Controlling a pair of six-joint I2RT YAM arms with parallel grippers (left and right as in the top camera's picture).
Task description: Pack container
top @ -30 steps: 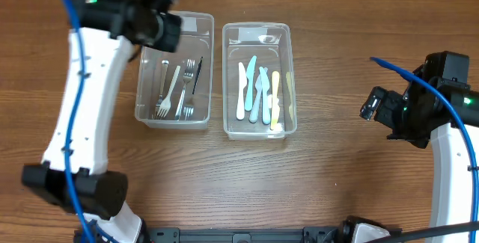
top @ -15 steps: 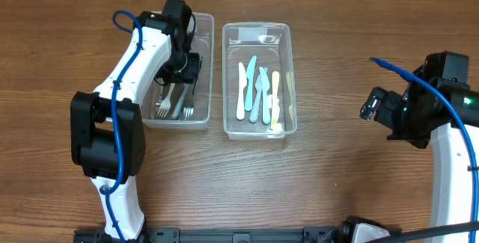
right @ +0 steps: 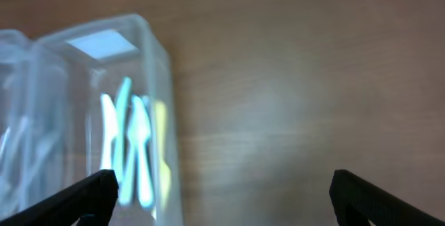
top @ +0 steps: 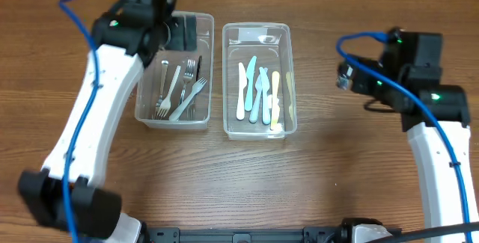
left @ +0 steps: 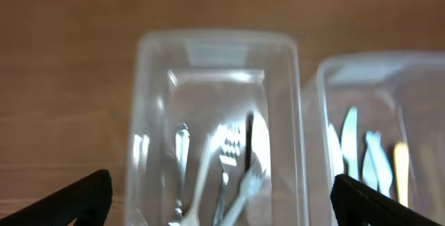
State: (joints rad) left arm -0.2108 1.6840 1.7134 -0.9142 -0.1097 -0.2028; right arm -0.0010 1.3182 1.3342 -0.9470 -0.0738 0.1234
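Two clear plastic containers stand side by side. The left container point(top: 172, 124) holds several forks point(top: 177, 87), with a white fork point(top: 190, 96) lying slanted on top. The right container point(top: 256, 28) holds several pastel plastic knives point(top: 258, 93). My left gripper point(top: 185, 34) hovers open over the far end of the left container with nothing between its fingers. In the left wrist view the left gripper point(left: 222, 202) straddles the forks point(left: 229, 160). My right gripper point(top: 350, 81) stands open over bare table, right of the knives container point(right: 149, 45).
The wooden table point(top: 337, 161) surrounds both containers. Blue cables loop off both arms. The left arm's white links reach over the table's left side, and the right arm's stand at the right edge.
My left gripper opened and rose out of the left container, leaving the white fork slanted on the other forks. The right arm moved left and farther back, towards the knives container.
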